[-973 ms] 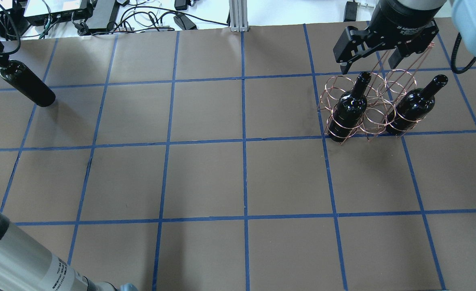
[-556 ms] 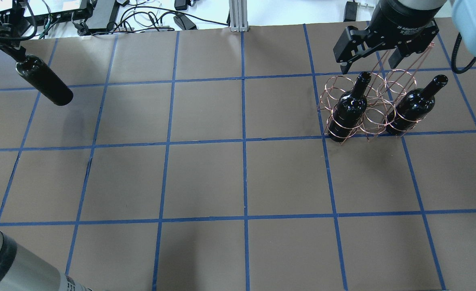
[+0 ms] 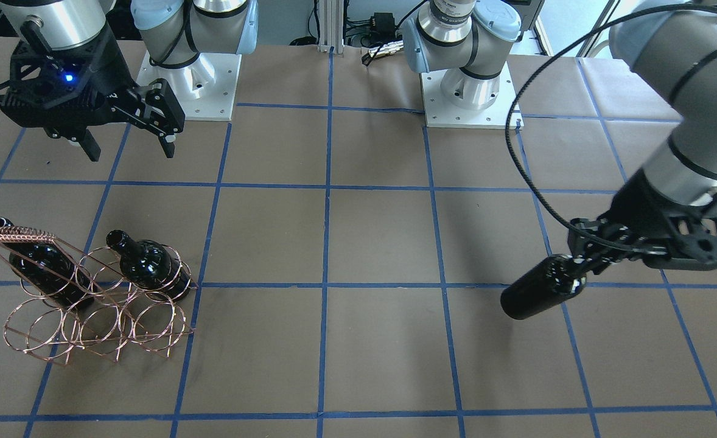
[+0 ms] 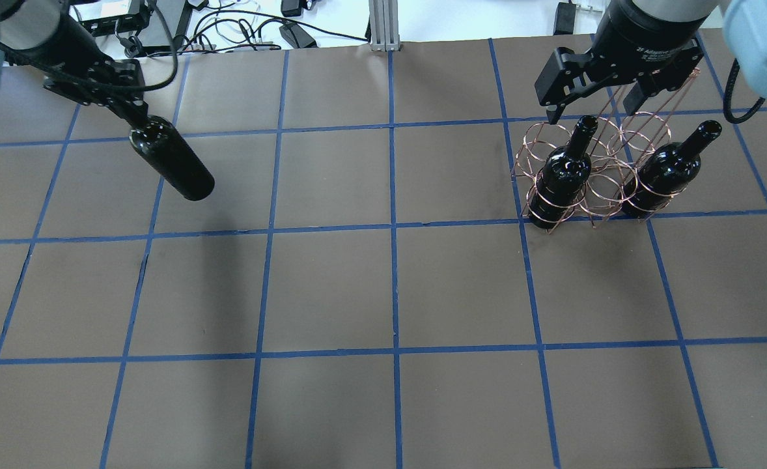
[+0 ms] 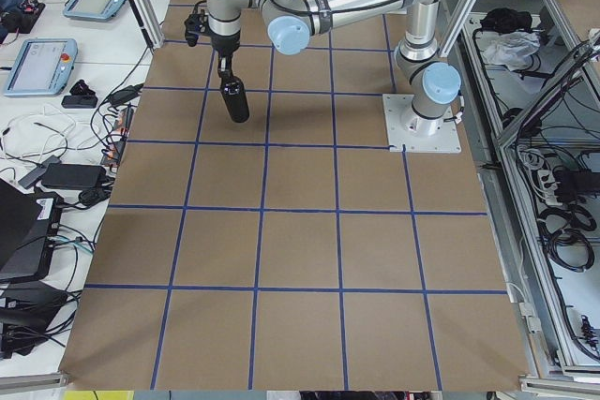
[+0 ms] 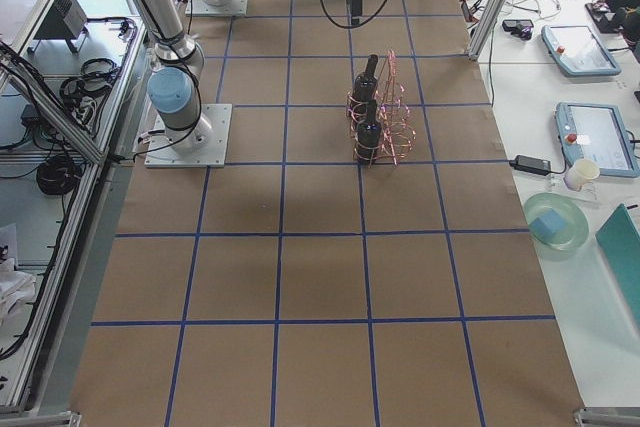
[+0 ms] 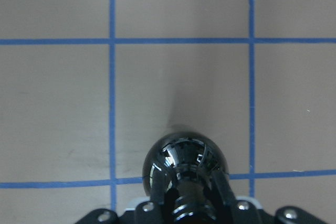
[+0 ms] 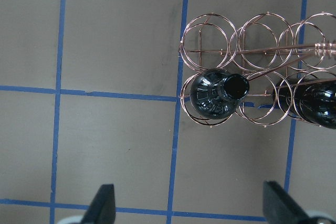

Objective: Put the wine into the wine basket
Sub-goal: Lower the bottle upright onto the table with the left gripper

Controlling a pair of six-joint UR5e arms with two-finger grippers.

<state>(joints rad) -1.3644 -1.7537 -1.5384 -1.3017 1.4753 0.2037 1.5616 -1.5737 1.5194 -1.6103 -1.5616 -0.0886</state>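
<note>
My left gripper [image 4: 123, 101] is shut on the neck of a black wine bottle [image 4: 174, 159] and holds it off the table at the far left. The left wrist view shows the bottle's shoulder [image 7: 184, 158] between the fingers. It also shows in the front view [image 3: 540, 296]. The copper wire basket [image 4: 599, 190] stands at the far right with two black bottles in its near row [image 4: 560, 177] [image 4: 665, 170]. My right gripper [image 4: 590, 109] hangs open and empty above the basket's far side. The right wrist view looks down on the rings [image 8: 257, 40], several of them empty.
The table is brown paper with a blue tape grid [image 4: 393, 228]. Cables and electronics [image 4: 162, 26] lie beyond its far edge. The two arm bases [image 3: 188, 91] [image 3: 468, 97] stand on the robot's side. The basket's handle bar [image 3: 17, 235] rises above its rings.
My left arm has carried the bottle rightward from the far left edge, by about one grid square. The right gripper has barely moved and stays open over the basket.
</note>
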